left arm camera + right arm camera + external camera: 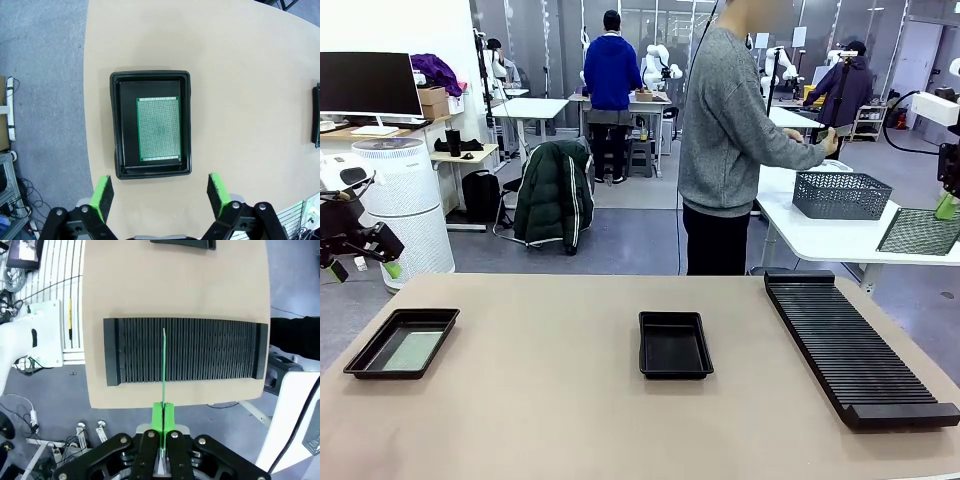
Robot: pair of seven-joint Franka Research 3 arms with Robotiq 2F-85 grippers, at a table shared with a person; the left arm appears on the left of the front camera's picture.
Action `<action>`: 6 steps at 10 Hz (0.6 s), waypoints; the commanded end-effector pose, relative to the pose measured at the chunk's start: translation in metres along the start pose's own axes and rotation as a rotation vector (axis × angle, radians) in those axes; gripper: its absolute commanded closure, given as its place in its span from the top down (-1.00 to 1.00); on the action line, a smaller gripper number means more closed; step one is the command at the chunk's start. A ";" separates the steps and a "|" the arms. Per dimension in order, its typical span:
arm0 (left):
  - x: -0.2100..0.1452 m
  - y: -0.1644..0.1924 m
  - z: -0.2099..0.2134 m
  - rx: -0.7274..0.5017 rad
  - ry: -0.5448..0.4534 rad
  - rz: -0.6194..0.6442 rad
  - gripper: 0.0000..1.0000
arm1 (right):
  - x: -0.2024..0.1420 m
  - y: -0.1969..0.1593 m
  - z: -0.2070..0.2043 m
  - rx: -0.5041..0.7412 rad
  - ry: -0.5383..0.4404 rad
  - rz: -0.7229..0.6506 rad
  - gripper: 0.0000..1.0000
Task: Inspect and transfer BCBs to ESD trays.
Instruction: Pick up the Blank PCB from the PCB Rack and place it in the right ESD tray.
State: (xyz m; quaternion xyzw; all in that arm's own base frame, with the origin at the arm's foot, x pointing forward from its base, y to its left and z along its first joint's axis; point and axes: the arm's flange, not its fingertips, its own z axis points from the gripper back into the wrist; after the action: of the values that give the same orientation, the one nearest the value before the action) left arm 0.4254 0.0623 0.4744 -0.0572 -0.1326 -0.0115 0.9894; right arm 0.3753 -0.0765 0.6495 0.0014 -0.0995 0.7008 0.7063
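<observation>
The right claw (163, 412) is pinched shut on a BCB (163, 365). This thin, stiff green board shows edge-on as a fine line, held over the rack (210, 350) and crossing its ribs a little off the rack's middle. The rack is long, black and cut with many narrow parallel slots. It lies on a smooth, matte tan table (175, 280).

The left claw (160, 196) stands wide and holds nothing, its green pads far apart. It hovers well apart from the rack, and the ESD tray (114, 125) farthest from the rack lies just ahead of its pads. This tray is shallow, black and rectangular, with a raised, flared rim. A second BCB (158, 128), pale green and finely dotted, lies flat on the tray's floor.

A second ESD tray (675, 374) of the same shape sits between the first tray and the rack.
</observation>
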 end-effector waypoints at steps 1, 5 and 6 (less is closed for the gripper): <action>0.000 0.002 -0.002 0.008 -0.005 -0.001 1.00 | 0.000 0.001 -0.001 0.004 0.012 0.004 -0.97; 0.000 0.002 -0.002 0.008 -0.005 -0.001 1.00 | 0.000 0.001 -0.001 0.004 0.012 0.004 -0.97; 0.000 0.002 -0.002 0.008 -0.005 -0.001 1.00 | 0.000 0.001 -0.001 0.004 0.012 0.004 -0.97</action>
State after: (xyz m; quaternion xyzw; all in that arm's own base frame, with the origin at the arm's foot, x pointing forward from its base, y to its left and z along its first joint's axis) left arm 0.4254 0.0623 0.4744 -0.0572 -0.1326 -0.0115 0.9894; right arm 0.3754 -0.0766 0.6496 0.0007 -0.0987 0.7012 0.7061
